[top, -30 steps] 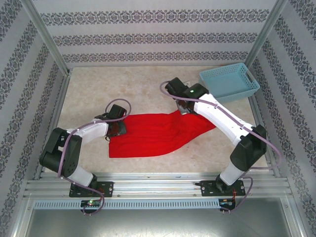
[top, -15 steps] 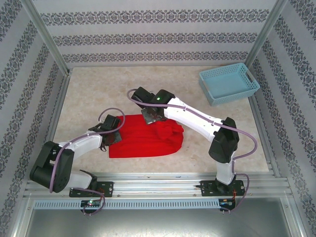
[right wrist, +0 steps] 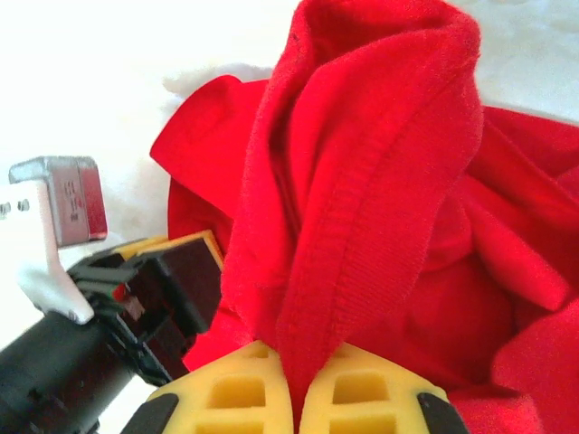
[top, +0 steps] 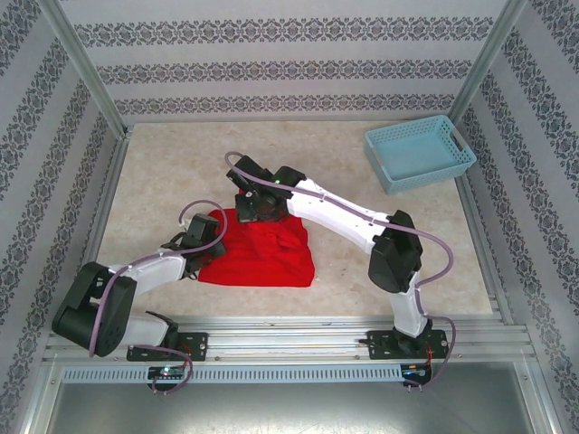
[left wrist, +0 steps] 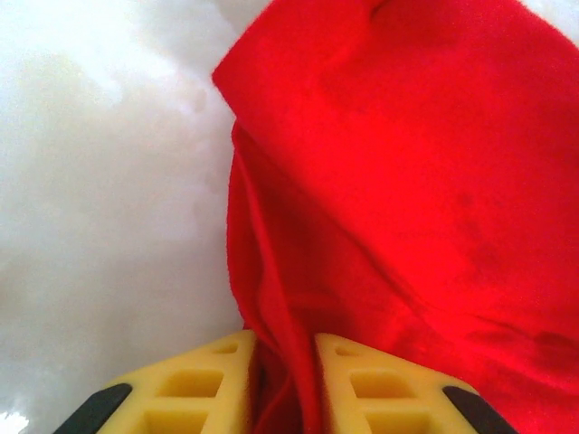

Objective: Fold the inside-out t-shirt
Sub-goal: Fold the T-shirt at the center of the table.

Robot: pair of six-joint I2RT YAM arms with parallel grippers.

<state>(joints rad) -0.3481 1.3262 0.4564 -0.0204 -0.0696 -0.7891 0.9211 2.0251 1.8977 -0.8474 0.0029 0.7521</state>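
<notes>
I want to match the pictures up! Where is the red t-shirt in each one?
Top external: the red t-shirt lies bunched near the middle of the pale table.
Left wrist: it covers the right side.
Right wrist: it stands up in the middle.
Shared landmark: the pale table beside it.

Overhead looks down; 2 wrist views close, sharing t-shirt (top: 271,258).

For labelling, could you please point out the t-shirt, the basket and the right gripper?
t-shirt (top: 267,258): top view, flat middle.
basket (top: 432,174): top view, near wall.
right gripper (right wrist: 297,371): right wrist view, between fingertips.
</notes>
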